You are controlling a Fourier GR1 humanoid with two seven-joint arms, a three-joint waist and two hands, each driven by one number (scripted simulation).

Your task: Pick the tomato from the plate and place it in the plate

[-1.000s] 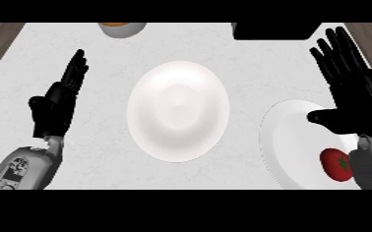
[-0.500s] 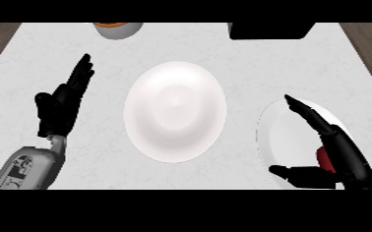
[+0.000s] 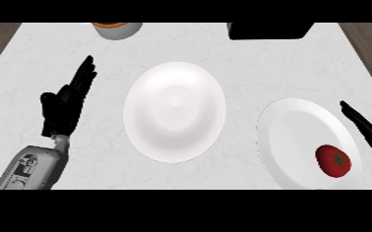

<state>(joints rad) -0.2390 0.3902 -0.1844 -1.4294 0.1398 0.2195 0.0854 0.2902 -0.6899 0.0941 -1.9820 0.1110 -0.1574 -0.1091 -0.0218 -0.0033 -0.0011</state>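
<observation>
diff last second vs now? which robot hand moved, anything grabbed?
The right robot hand swept from above the right plate down over the tomato, then pulled off toward the right edge; only fingers show now. The tomato lies uncovered on that plate, not grasped. The left robot hand, still open at left, shifted slightly to the right. Unchanged: the centre plate, the bowl and the black box at the far edge.
</observation>
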